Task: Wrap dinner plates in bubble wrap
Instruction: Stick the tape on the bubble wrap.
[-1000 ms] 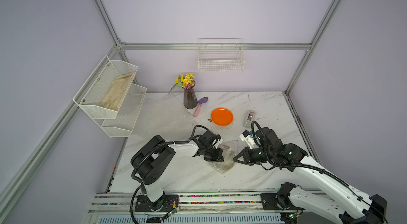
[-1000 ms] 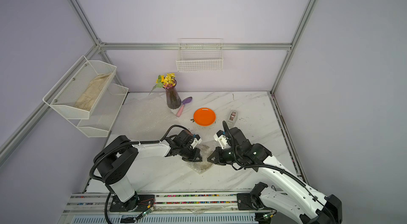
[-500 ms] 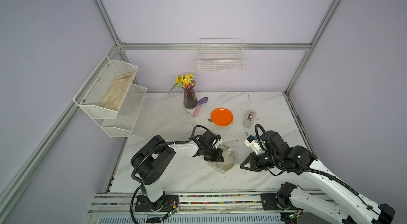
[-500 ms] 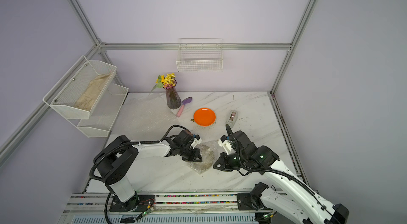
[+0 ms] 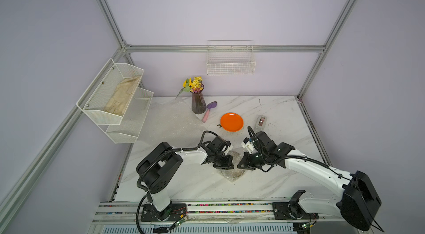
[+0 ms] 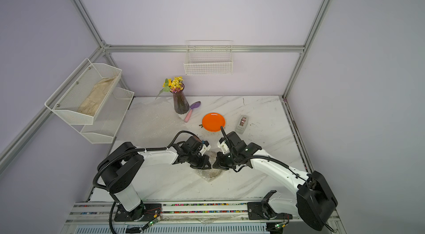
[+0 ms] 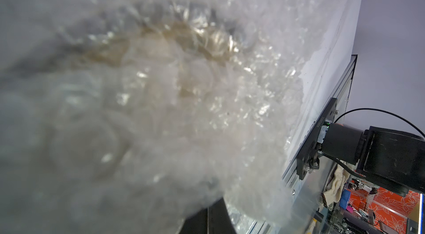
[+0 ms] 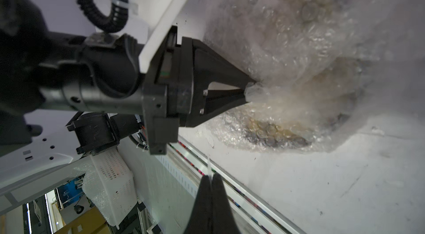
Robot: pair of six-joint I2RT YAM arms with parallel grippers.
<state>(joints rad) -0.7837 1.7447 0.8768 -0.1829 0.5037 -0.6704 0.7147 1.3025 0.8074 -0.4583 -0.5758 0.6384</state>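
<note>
A yellowish plate with dark pattern point(image 8: 276, 131) lies bundled in bubble wrap point(image 5: 233, 173) at the table's near middle. My left gripper point(image 5: 230, 166) is shut on a pinched fold of that wrap, plain in the right wrist view, where the left gripper point(image 8: 249, 90) bites the crinkled plastic. In the left wrist view the wrap point(image 7: 161, 106) fills most of the picture. My right gripper point(image 5: 239, 166) sits just right of the bundle, shut, with a thin clear strip point(image 8: 208, 166) poking from its tips. The orange plate point(image 5: 231, 122) lies bare behind. A flat bubble wrap sheet point(image 5: 170, 120) covers the back left.
A vase of flowers point(image 5: 198, 104) and a purple trowel point(image 5: 209, 111) stand at the back. The grey tape dispenser point(image 5: 261, 123) is right of the orange plate. A wire shelf point(image 5: 115, 101) hangs on the left wall, a wire basket point(image 5: 230, 65) on the back wall.
My right gripper drew away from the bundle toward the near right, then came back to its right edge. The left gripper kept its hold and place.
</note>
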